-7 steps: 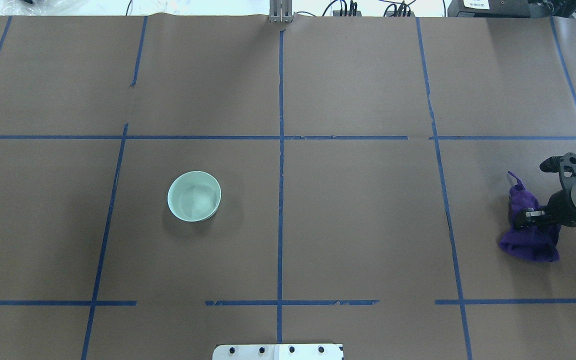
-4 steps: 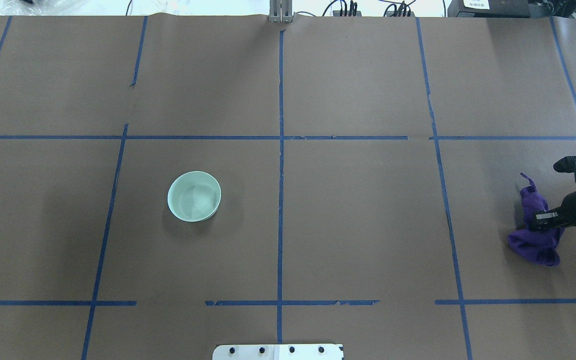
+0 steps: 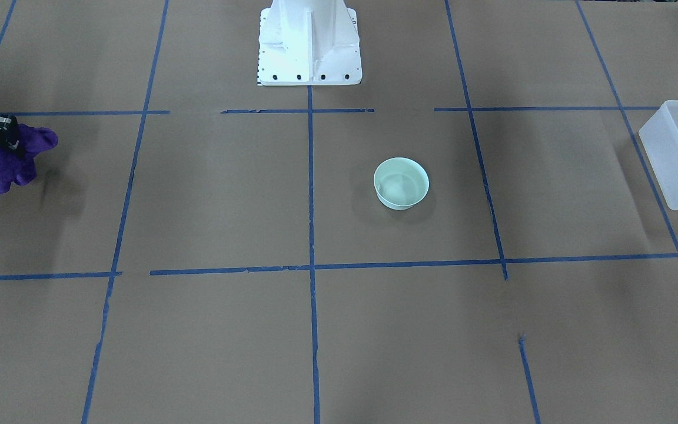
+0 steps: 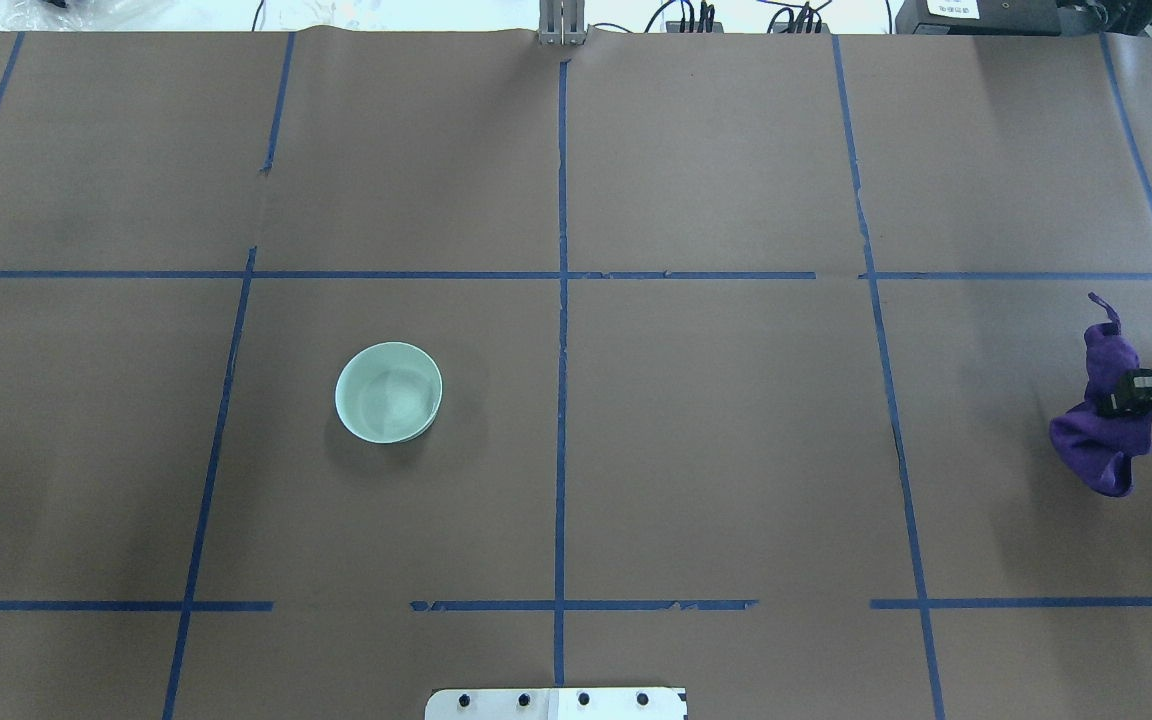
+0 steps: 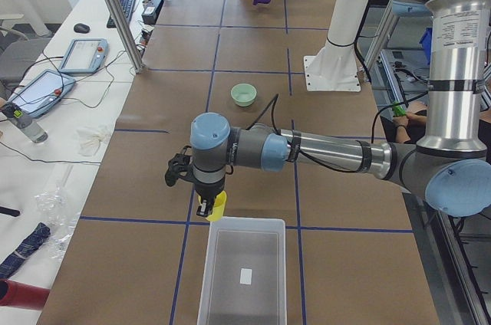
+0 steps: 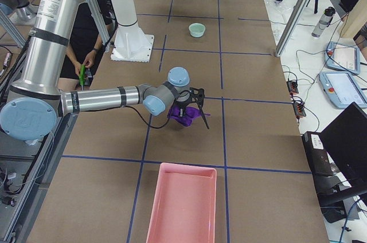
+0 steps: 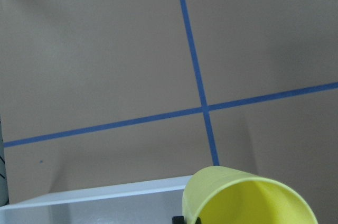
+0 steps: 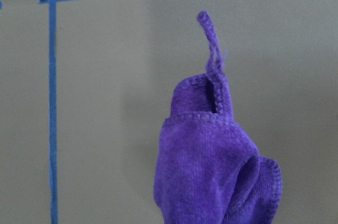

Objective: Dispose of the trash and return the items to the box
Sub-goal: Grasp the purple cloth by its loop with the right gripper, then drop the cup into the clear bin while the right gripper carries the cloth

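My left gripper (image 5: 209, 204) is shut on the small yellow cup (image 5: 218, 205) and holds it tilted just over the near rim of the translucent white box (image 5: 242, 279). In the left wrist view the cup (image 7: 248, 197) hangs above the box rim (image 7: 105, 198). The box also shows at the front-facing view's right edge (image 3: 674, 159). My right gripper (image 4: 1131, 392) is shut on a purple cloth (image 4: 1096, 445), which hangs from it above the table at the far right (image 3: 15, 162). The cloth shows in the lower middle of the right wrist view (image 8: 216, 171).
A pale green bowl (image 4: 388, 392) stands left of the table's middle (image 3: 401, 183). A pink tray (image 6: 180, 208) lies at the table's right end. The white robot base (image 3: 309, 47) stands at the robot's edge. Blue tape lines cross the brown table.
My right gripper has moved up with the purple cloth hanging from it. The bowl has not moved.
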You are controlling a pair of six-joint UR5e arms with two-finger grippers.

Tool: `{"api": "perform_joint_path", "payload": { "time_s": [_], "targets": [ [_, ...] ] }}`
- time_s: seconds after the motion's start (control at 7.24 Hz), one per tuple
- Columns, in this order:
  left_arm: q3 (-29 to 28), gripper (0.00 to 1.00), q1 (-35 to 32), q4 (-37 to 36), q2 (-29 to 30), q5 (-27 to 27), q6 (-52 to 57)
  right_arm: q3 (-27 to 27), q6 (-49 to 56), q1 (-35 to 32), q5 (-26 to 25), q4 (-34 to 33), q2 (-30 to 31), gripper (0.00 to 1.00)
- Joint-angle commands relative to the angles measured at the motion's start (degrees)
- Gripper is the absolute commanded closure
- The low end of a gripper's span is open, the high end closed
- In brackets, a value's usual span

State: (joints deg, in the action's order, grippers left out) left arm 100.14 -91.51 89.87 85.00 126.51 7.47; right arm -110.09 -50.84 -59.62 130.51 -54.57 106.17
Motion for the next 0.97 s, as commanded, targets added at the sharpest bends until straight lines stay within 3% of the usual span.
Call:
{"api": "perform_joint_path", "payload": {
  "time_s": [0.0, 0.28, 0.55, 0.83],
  "targets": [
    [-2.39, 1.0, -0.33, 4.74, -6.67, 0.23, 1.23, -1.88, 0.3, -5.31, 1.06, -0.18, 0.18, 1.0],
    [-12.28, 1.0, -0.25, 21.23, -9.41, 0.84, 0.09, -2.06, 1.26, -8.05, 0.88, -0.53, 0.18, 1.0],
    [-13.3, 1.0, 0.45, 23.94, -9.42, 4.34, -3.6, -3.28, 9.66, -11.56, 0.88, -5.16, 0.7, 1.0],
    [-13.39, 1.0, 3.25, 23.94, -9.42, 8.21, -3.69, -7.23, 25.01, -19.09, 0.88, -18.06, 0.45, 1.0]
  ]
}}
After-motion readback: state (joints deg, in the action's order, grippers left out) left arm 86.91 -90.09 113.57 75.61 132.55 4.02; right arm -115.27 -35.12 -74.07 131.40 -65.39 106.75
